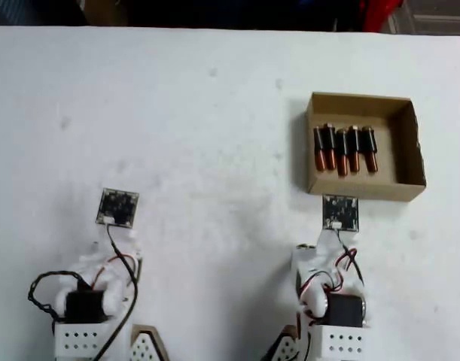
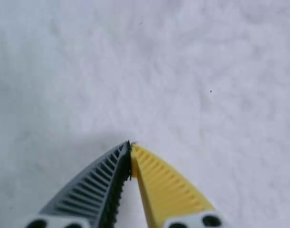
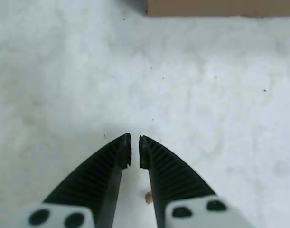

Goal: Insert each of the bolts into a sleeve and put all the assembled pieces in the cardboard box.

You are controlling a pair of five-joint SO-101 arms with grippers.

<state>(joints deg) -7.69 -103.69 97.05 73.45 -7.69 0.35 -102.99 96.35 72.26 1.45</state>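
Lying side by side in the cardboard box (image 1: 365, 189) are five assembled pieces (image 1: 342, 154); left pincer (image 2: 131, 151) and right pincer (image 3: 135, 152) are closed.

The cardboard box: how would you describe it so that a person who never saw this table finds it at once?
Look at the white table from above. On its right half, just beyond the right arm, lies the cardboard box, brown and open-topped. It alone holds a row of five copper-and-black pieces.

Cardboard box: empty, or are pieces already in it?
Not empty: five black-and-copper pieces lie side by side inside the cardboard box; part of its floor is bare.
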